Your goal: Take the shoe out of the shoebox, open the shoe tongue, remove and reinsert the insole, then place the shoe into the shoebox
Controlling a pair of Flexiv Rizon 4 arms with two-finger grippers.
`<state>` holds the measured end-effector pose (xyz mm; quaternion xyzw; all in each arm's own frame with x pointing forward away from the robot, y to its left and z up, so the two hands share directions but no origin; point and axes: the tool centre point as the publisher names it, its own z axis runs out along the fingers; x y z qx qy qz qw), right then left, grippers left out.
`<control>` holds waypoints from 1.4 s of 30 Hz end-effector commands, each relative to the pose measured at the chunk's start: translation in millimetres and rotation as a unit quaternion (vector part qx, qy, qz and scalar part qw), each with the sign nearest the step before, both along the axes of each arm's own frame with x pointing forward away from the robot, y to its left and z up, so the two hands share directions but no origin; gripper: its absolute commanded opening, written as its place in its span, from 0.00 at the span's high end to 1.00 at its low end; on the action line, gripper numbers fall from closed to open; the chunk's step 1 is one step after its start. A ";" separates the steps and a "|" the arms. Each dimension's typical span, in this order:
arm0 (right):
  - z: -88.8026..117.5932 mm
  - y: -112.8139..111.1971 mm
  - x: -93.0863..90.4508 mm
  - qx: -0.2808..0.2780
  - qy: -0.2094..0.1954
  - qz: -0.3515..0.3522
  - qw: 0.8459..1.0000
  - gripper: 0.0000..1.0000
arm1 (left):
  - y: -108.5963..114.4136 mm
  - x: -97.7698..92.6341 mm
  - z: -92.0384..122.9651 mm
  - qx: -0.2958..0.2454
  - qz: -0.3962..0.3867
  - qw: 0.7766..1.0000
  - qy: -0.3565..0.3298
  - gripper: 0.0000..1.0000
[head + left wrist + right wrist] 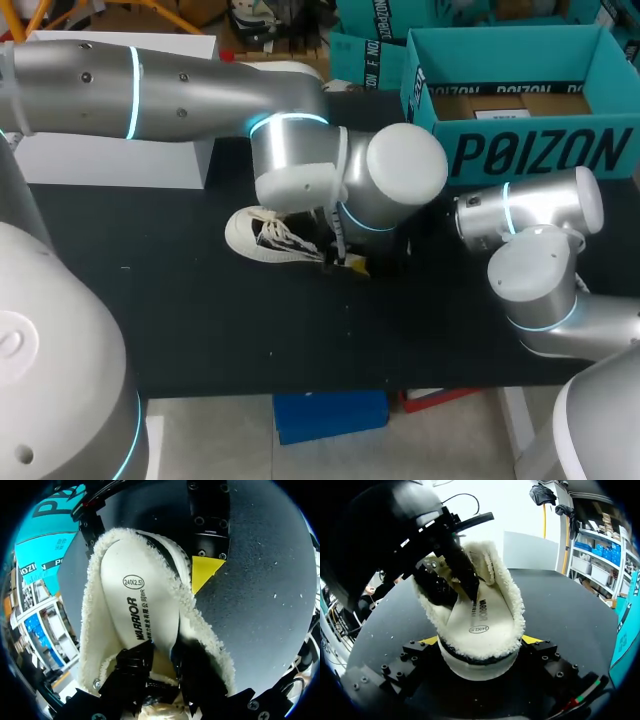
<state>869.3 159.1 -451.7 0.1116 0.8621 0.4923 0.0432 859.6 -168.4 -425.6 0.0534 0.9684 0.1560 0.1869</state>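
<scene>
The white fleece-lined shoe [268, 236] sits on the black table [200, 320], outside the teal shoebox [540, 150], off its left front corner. The right gripper [480, 645] clamps the heel from both sides. The left gripper [167, 667], fingers nearly together inside the shoe, pinches the insole [482, 622].

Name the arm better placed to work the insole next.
Left. The left gripper sits inside the shoe, right on the insole, while the right gripper clamps the heel from both sides, so it should probably just steady the shoe.
</scene>
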 end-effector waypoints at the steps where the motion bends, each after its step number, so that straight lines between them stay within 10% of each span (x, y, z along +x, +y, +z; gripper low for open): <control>1: -4.9 5.0 1.9 -0.001 0.002 -0.001 1.000 1.00 | 46.1 111.6 -321.6 -0.003 0.000 1.000 -0.030 0.74; 18: -4.9 5.0 1.9 -0.001 0.002 -0.001 1.000 1.00 | 49.1 174.5 -286.4 -0.081 0.020 0.994 -0.070 0.75; 42: -4.9 5.0 1.9 -0.001 0.002 -0.001 1.000 1.00 | 27.5 193.3 -259.9 -0.110 0.019 0.987 -0.113 0.74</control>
